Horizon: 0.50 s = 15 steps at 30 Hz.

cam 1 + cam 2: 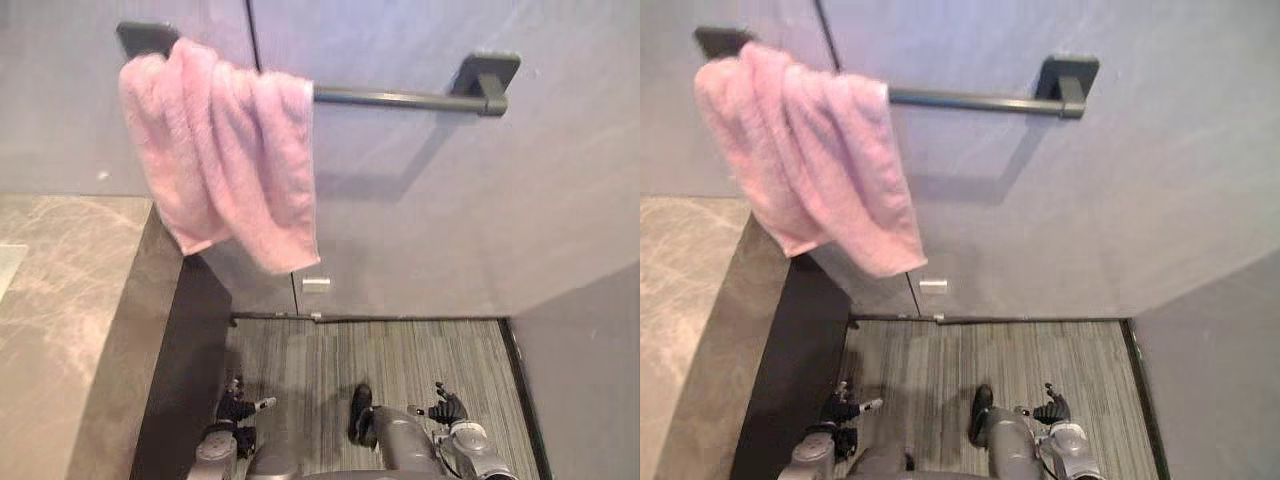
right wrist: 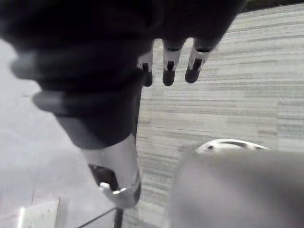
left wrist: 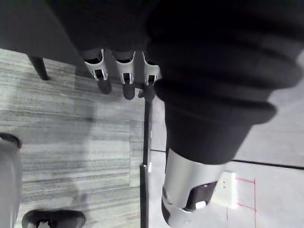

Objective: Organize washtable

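Observation:
A pink towel hangs bunched over the left end of a dark towel bar on the grey wall. Its lower corner dangles past the marble washtable top, which lies at the left. My left hand hangs low beside the washtable's dark side, with its fingers straight and holding nothing. My right hand hangs low at the right over the floor. Its fingers are relaxed and empty. Both hands are far below the towel and the bar.
The washtable's dark side panel drops to a striped grey floor. A small white plate sits on the wall under the towel. Another grey wall closes the right side.

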### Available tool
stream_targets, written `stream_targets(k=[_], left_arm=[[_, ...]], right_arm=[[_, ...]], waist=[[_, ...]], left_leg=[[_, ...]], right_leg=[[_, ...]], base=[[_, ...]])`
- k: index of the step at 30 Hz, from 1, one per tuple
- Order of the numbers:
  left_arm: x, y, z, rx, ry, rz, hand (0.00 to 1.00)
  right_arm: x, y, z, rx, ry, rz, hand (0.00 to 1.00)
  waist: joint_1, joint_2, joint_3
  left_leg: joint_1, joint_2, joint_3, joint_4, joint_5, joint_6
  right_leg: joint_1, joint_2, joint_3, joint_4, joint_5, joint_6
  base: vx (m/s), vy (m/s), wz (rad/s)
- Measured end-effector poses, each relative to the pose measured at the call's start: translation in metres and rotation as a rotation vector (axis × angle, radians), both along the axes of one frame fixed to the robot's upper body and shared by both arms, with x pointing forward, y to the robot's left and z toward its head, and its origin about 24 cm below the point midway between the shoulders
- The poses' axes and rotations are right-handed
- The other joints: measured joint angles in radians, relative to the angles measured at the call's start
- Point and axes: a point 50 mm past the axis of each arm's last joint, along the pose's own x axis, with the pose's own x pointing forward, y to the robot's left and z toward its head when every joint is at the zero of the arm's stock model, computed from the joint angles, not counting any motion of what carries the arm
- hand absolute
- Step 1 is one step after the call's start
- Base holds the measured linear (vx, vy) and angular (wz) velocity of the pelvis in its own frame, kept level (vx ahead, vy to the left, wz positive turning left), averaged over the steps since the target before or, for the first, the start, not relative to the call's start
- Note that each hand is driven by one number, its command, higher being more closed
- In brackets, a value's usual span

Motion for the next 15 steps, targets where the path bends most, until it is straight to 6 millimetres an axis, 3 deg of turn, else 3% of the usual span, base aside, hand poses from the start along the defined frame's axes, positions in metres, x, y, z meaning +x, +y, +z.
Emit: stream_targets(k=[2, 3, 4, 7, 10, 11, 12, 13, 15], left_arm=[[0.003, -0.008, 0.0, -0.021, -0.007, -0.003, 0.0], [0.006, -0.013, 0.0, -0.035, -0.014, -0.002, 0.0], [0.005, -0.016, -0.001, -0.043, -0.011, -0.003, 0.0], [-0.002, -0.019, -0.004, -0.052, 0.007, -0.002, 0.0], [-0.002, -0.017, -0.003, -0.047, 0.007, -0.001, 0.0], [-0.003, -0.018, -0.005, -0.049, 0.015, -0.003, 0.0], [-0.004, -0.017, -0.006, -0.044, 0.027, -0.004, 0.0], [-0.006, -0.011, -0.006, -0.027, 0.036, -0.009, 0.0], [-0.007, -0.009, -0.007, -0.018, 0.043, -0.016, 0.0]], right_arm=[[-0.003, -0.002, -0.001, 0.004, 0.005, -0.021, 0.0], [-0.011, -0.001, -0.004, 0.007, 0.031, -0.026, 0.0], [-0.016, 0.0, -0.006, 0.011, 0.042, -0.03, 0.0], [-0.015, 0.001, -0.006, 0.012, 0.034, -0.034, 0.0], [-0.012, 0.003, -0.005, 0.019, 0.027, -0.034, 0.0], [-0.013, 0.001, -0.005, 0.018, 0.027, -0.046, 0.0], [-0.015, 0.004, -0.007, 0.026, 0.039, -0.055, 0.0], [-0.019, 0.009, -0.009, 0.04, 0.05, -0.055, 0.0], [-0.026, 0.007, -0.012, 0.038, 0.072, -0.061, 0.0]], waist=[[-0.01, 0.018, -0.003], [0.001, 0.024, -0.001], [0.006, 0.02, 0.0], [0.005, 0.018, -0.001], [0.012, 0.024, -0.004], [0.012, 0.038, -0.008], [0.011, 0.031, -0.009], [0.007, 0.002, -0.025], [0.006, -0.009, -0.027]], left_leg=[[-0.003, 0.018, -0.024, 0.047, 0.026, -0.042], [-0.051, 0.034, -0.022, 0.195, 0.06, -0.094], [-0.108, 0.052, -0.018, 0.331, 0.082, -0.118], [-0.193, 0.09, 0.055, 0.396, 0.043, -0.058], [-0.244, 0.088, 0.061, 0.2, 0.041, -0.035], [-0.239, 0.082, 0.039, 0.025, 0.128, -0.039], [-0.233, 0.073, 0.035, -0.011, 0.174, -0.027], [-0.21, 0.033, 0.038, -0.07, 0.2, -0.015], [-0.192, 0.004, 0.044, -0.09, 0.207, -0.006]], right_leg=[[0.044, 0.013, -0.03, -0.035, -0.017, -0.006], [0.109, 0.023, -0.04, -0.087, -0.019, -0.009], [0.167, 0.021, -0.049, -0.127, -0.018, -0.011], [0.257, 0.016, -0.047, -0.192, -0.017, -0.009], [0.26, 0.001, -0.029, -0.204, -0.01, 0.01], [0.259, 0.003, -0.021, -0.206, -0.011, 0.033], [0.261, -0.002, -0.015, -0.208, -0.013, 0.051], [0.266, -0.03, -0.008, -0.236, -0.003, 0.074], [0.287, -0.056, -0.009, -0.258, 0.003, 0.093]], base=[[0.36, -0.155, 0.32], [0.27, -0.085, 0.34], [0.25, -0.065, 0.26], [0.22, 0.011, 0.04], [0.1, 0.139, -0.15], [0.07, 0.175, -0.15], [0.11, 0.223, -0.02], [0.11, 0.172, 0.15], [0.1, 0.159, 0.15]])
